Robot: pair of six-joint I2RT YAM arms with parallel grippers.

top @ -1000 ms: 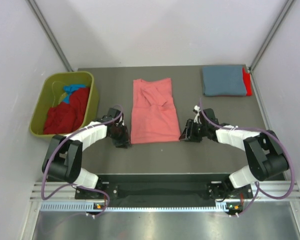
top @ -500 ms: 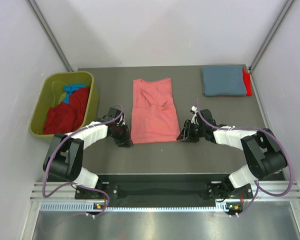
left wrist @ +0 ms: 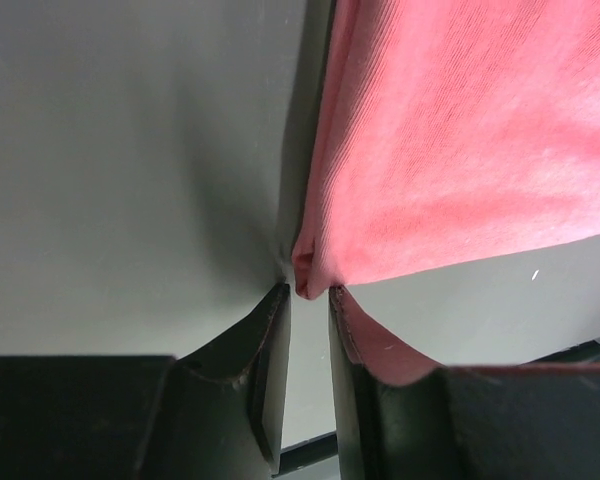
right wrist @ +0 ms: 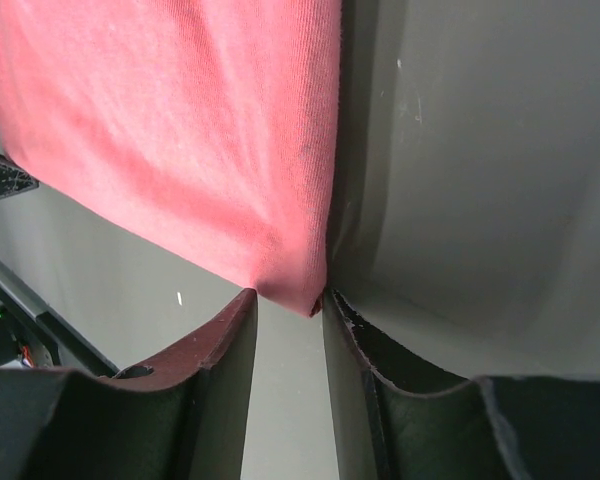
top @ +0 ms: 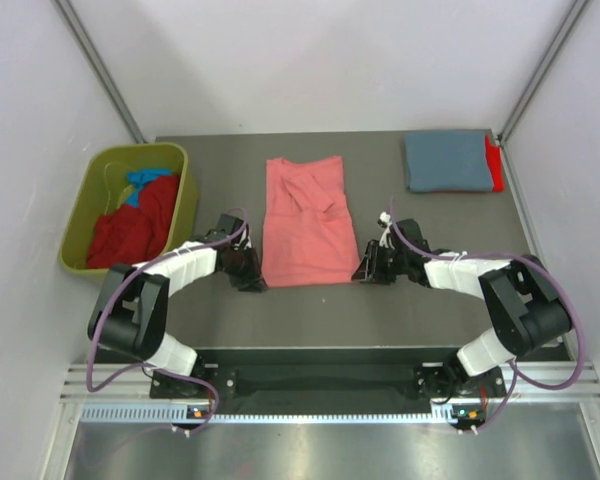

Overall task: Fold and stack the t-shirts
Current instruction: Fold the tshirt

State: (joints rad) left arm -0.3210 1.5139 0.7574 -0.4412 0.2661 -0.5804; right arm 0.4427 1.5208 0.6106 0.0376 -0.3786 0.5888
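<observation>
The salmon-pink t-shirt lies flat at the table's middle, folded into a long strip. My left gripper is at its near left corner. In the left wrist view the jaws stand narrowly open with that corner of the pink cloth just between the fingertips. My right gripper is at the near right corner. Its jaws are also narrowly open, and the pink corner fills the gap at their tips. A folded grey-blue t-shirt lies on a red one at the back right.
An olive-green bin at the left holds dark red shirts and a bright blue one. Grey walls close in on both sides. The dark table runs on in front of the pink shirt.
Both grippers have crept inward onto the pink shirt's near corners, and their jaws have narrowed. The shirt itself has not shifted.
</observation>
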